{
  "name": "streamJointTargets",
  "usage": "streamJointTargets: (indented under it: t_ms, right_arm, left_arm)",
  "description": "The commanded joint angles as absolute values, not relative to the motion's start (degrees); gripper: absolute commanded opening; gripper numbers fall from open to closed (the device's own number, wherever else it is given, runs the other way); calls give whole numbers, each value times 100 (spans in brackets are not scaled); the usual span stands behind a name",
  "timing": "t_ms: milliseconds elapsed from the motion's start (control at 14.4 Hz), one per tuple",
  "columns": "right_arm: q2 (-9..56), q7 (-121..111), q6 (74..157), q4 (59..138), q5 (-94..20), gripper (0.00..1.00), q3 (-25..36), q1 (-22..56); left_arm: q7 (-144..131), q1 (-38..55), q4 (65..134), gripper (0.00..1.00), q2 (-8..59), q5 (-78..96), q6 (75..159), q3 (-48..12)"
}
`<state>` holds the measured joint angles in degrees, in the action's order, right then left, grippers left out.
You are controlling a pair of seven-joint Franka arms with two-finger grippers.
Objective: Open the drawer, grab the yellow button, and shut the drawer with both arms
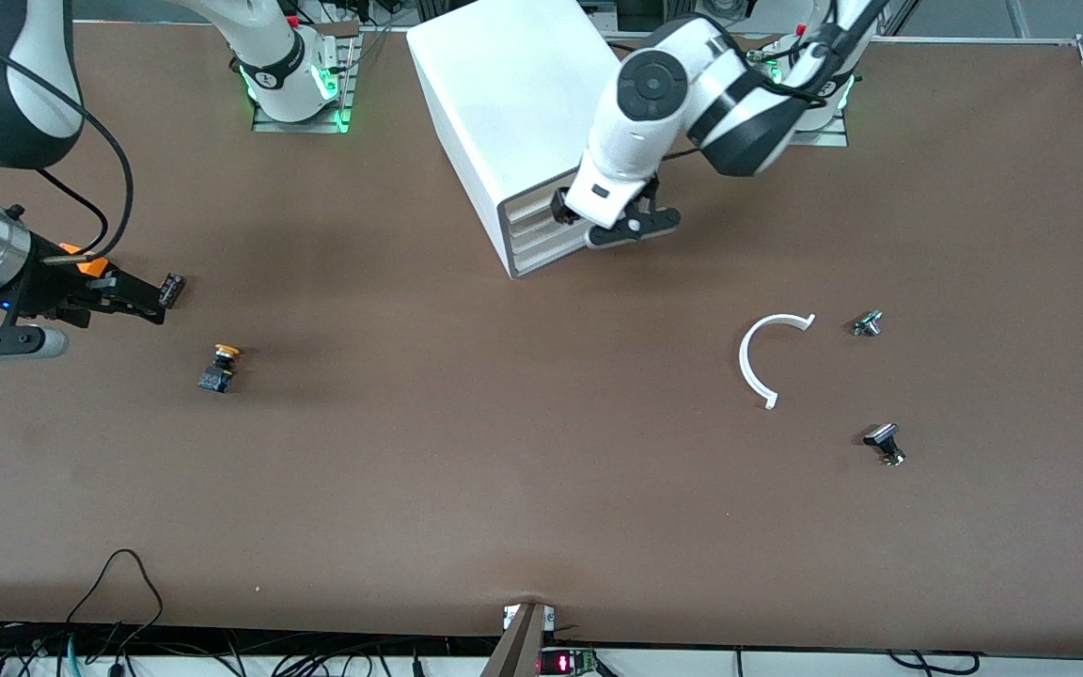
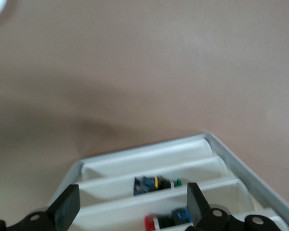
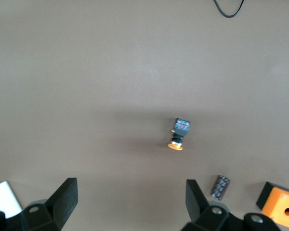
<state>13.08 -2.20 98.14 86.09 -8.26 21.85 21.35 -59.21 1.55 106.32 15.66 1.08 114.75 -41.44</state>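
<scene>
The button (image 1: 220, 367) is seen lying on the table near the right gripper (image 1: 151, 299), whose fingers are spread and empty. The left gripper (image 1: 619, 218), fingers spread, is held at the drawer (image 1: 541, 202) front. The drawer should be pushed squarely, so the cabinet (image 1: 504, 103) is not shoved.

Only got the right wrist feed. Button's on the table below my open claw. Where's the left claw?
Observer: The left claw is at the front of the cabinet, up by the top drawer, and it is open.
Operator: Holding anything?
Observer: No. The left wrist view shows nothing between its fingers. Below them, small coloured parts show inside the drawers.
Operator: Anything else loose on the table?
Observer: Yes, toward the left arm's end there is a white C-shaped piece, a black-and-silver part and a second such part. All are nearer the front camera than the cabinet.
</scene>
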Motion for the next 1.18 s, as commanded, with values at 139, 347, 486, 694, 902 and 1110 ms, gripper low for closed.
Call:
streamJointTargets:
  t_ms: [139, 347, 486, 694, 902, 1110]
  right_arm:
    - [879, 666, 9387, 8648, -371, 99, 267, 442]
    - [713, 852, 9317, 8683, -220, 99, -385, -130]
    - [607, 861, 9308, 8745, -220, 99, -492, -237]
    - [492, 853, 9290, 8842, -220, 99, -667, -421]
    - [396, 1140, 9079, 8885, 7, 99, -914, -501]
    - [133, 1327, 9342, 9350, 62, 100, -993, -501]
  left_arm:
    - [-4635, -833, 9792, 98, 1459, 176, 10382, -4157]
    - [-3801, -1273, 9415, 98, 1441, -664, 9723, -4210]
    - [-3228, -1414, 9011, 98, 1450, -852, 9370, -4166]
    - [-2114, -1740, 8589, 99, 1450, -896, 9141, -4123]
    - [-698, -1023, 8665, 99, 986, -722, 9106, -2660]
    - [-124, -274, 8981, 99, 573, 155, 9132, -1191]
